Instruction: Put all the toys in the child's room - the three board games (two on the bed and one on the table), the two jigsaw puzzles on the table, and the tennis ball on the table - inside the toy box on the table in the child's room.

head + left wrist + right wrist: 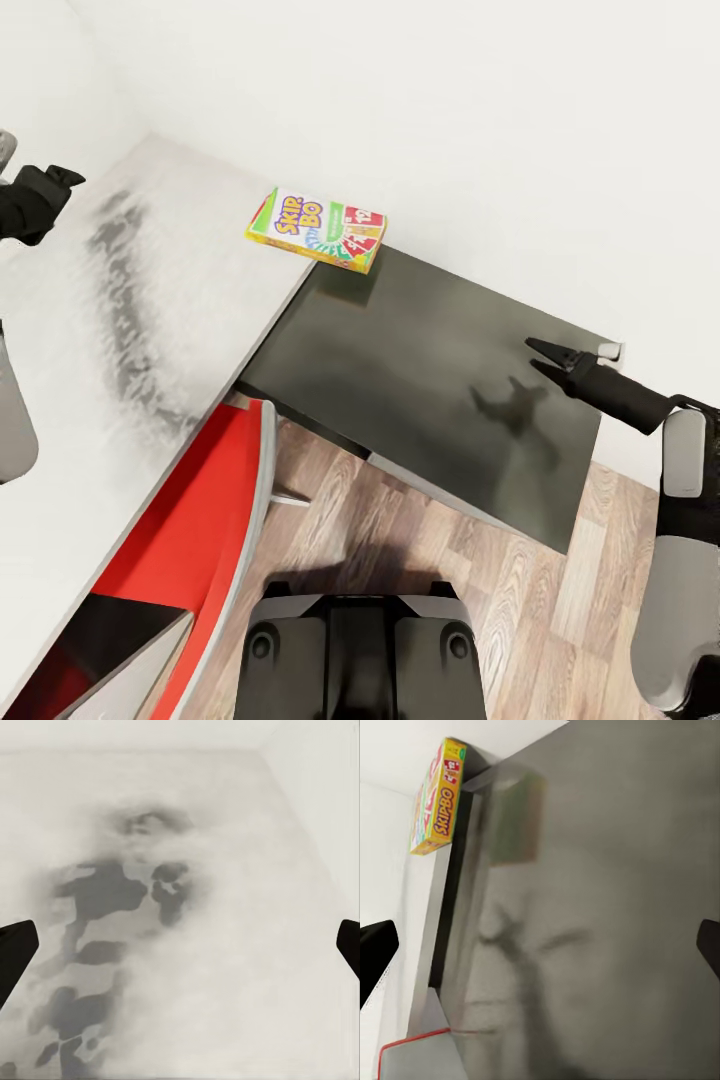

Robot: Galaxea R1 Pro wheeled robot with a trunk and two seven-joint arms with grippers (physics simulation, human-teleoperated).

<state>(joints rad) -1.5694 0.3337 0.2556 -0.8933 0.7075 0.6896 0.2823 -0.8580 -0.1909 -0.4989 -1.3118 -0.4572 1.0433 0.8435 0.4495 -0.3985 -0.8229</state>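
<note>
Leftmost, the left gripper [40, 195] is held above the pale table [150, 330], its fingers spread wide with nothing between them; only bare tabletop with grey shadow is seen between its fingertips [15, 952] in the left wrist view. Further right, the Skip-Bo board game [318, 229] lies flat at the table's far edge, overhanging a dark grey panel [430, 390]. At the right, the right gripper [548, 359] is poised over that panel, open and empty, well apart from the game.
</note>
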